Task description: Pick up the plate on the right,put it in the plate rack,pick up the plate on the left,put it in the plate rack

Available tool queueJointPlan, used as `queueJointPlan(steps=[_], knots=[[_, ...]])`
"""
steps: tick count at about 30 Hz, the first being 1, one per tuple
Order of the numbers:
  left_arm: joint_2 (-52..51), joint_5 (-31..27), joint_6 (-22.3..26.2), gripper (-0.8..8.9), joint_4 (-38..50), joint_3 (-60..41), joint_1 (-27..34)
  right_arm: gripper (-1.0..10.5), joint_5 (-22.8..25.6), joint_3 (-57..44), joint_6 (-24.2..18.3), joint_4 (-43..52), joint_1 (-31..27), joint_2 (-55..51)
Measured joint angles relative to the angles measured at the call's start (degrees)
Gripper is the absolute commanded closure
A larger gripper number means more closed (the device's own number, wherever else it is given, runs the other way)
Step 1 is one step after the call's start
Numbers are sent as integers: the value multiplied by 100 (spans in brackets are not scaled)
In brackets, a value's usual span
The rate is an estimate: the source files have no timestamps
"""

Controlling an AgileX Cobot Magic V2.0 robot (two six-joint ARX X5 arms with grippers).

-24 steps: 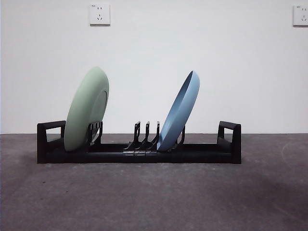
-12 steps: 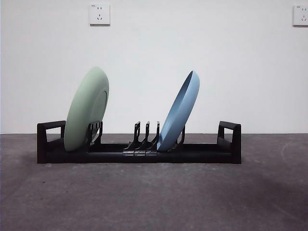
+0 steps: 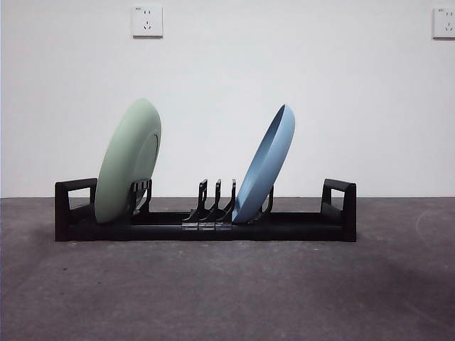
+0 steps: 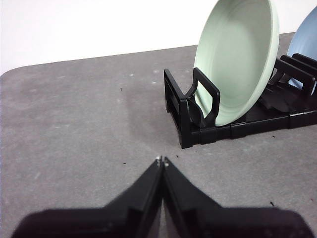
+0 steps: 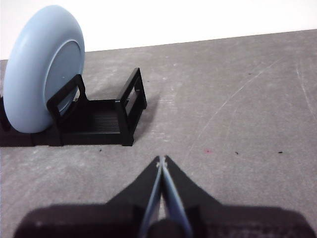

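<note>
Fingers of our left gripper (image 4: 162, 161) and right gripper (image 5: 162, 159) are pressed together, empty; nothing has moved lately. Green plate (image 3: 128, 162) and blue plate (image 3: 265, 165) stand racked (image 3: 284, 229), apparently finished.

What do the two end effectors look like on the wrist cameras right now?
Both are matte black. The left end effector has two wedge-shaped jaws that taper to a point, each with a tiny pale tip. The right end effector has the same shape, with light blue showing along the jaws' inner edges. No cables or markings are in view.
</note>
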Motion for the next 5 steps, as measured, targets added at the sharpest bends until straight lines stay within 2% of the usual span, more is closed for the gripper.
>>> queueJointPlan(steps=[5], knots=[[0, 0, 0, 817, 0, 0, 0, 941, 0, 0, 0, 0, 0, 0]])
